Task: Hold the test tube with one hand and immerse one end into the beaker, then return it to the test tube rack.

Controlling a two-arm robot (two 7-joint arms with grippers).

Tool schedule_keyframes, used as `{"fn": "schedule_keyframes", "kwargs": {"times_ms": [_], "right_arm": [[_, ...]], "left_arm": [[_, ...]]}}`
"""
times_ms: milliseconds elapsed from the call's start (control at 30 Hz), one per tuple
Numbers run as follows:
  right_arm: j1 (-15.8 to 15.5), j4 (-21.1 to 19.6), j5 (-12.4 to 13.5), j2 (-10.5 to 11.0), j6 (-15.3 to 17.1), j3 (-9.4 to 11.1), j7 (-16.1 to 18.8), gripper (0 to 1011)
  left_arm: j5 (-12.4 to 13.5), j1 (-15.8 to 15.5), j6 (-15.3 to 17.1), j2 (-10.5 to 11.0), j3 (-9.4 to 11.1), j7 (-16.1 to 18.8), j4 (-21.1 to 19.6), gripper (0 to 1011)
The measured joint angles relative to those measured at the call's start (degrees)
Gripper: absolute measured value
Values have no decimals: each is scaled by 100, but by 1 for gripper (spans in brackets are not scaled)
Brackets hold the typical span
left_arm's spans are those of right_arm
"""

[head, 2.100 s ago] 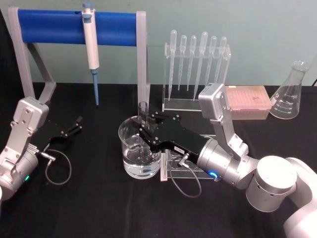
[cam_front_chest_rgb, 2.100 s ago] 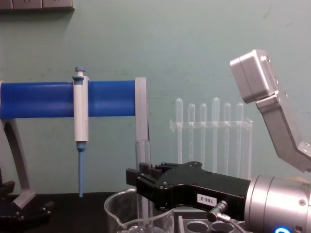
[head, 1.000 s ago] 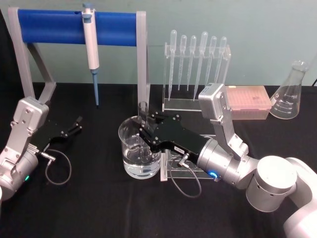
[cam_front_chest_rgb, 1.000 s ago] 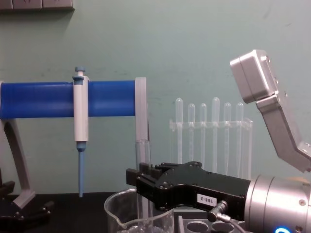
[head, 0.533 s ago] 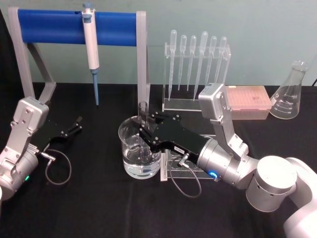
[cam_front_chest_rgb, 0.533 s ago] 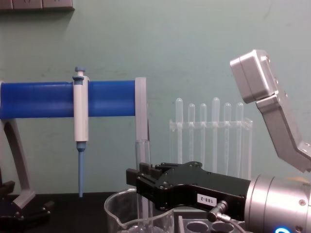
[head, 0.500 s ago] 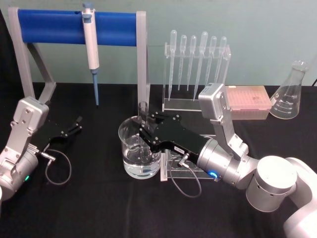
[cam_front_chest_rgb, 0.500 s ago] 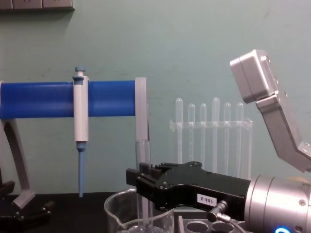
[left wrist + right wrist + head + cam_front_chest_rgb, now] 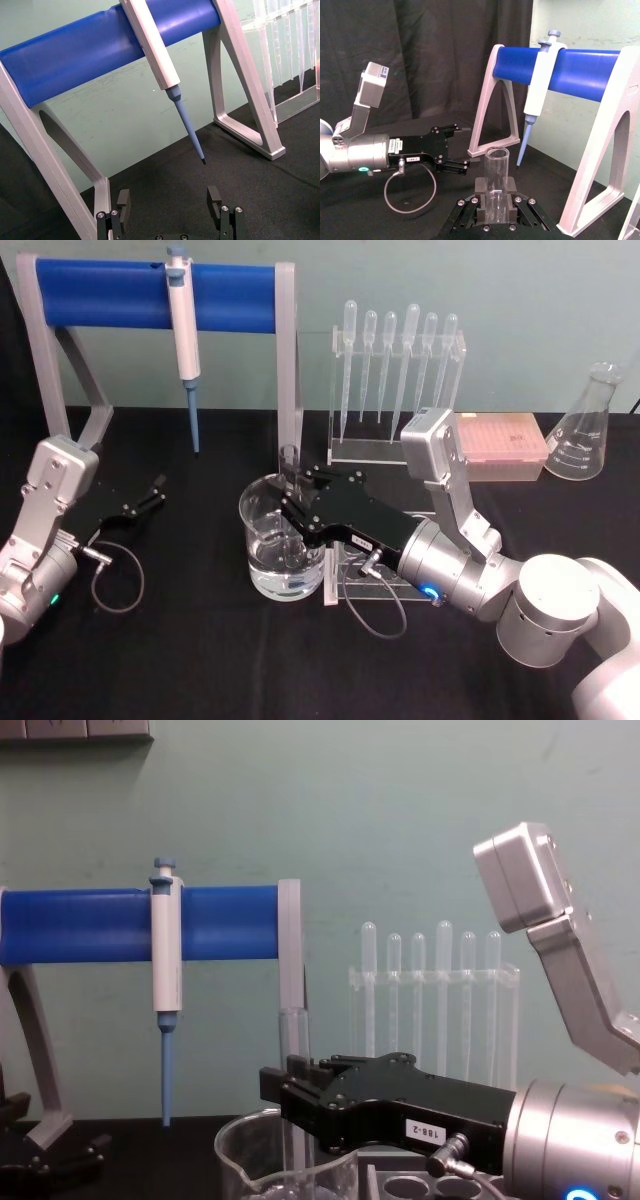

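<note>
The clear test tube (image 9: 290, 462) stands upright, its lower part down inside the wide glass beaker (image 9: 250, 502), which holds clear liquid. My right gripper (image 9: 296, 498) is shut on the tube's middle, just above the beaker's rim. In the chest view the test tube (image 9: 293, 1035) rises above the black right gripper (image 9: 280, 1092) and the beaker (image 9: 235, 1145). The right wrist view shows the test tube (image 9: 496, 170) clamped in the right gripper (image 9: 495, 212). My left gripper (image 9: 155, 490) rests open on the table at the left, seen as the left gripper (image 9: 169, 200) with nothing in it.
A white-and-blue pipettor (image 9: 183, 330) hangs on the blue-bar stand (image 9: 110, 292) behind the beaker. A rack of plastic pipettes (image 9: 395, 370), a pink tip box (image 9: 500, 445) and a conical flask (image 9: 588, 430) stand at the back right. A tube rack (image 9: 420, 1182) lies under my right wrist.
</note>
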Motion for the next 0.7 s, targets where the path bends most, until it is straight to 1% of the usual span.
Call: {"fn": "schedule_keyframes", "kwargs": {"times_ms": [700], "right_arm": [[0,0,0,0,0,0,0,225]], "left_arm": [[0,0,0,0,0,0,0,1000]]}}
